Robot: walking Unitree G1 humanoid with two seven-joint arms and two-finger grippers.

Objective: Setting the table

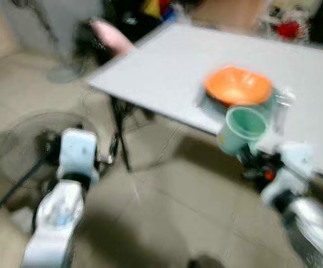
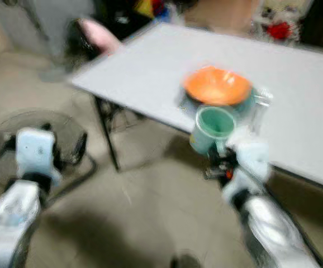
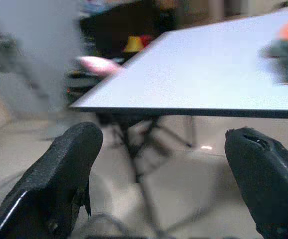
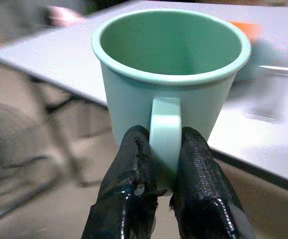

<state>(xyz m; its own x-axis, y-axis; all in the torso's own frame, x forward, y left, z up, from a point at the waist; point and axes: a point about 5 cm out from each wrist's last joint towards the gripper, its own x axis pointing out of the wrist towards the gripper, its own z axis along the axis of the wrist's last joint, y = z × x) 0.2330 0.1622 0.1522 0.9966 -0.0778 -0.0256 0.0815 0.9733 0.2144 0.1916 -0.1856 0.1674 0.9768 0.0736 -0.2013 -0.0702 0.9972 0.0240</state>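
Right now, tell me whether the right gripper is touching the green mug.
Touching. The right wrist view shows the right gripper with both black fingers pressed against the handle of the green mug, pinching it from either side.

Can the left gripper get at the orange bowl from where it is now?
Probably not yet. The left gripper hangs open, beside the table's near corner, above the level of the tabletop. The orange bowl sits well across the table, nearer the right gripper, which holds the green mug.
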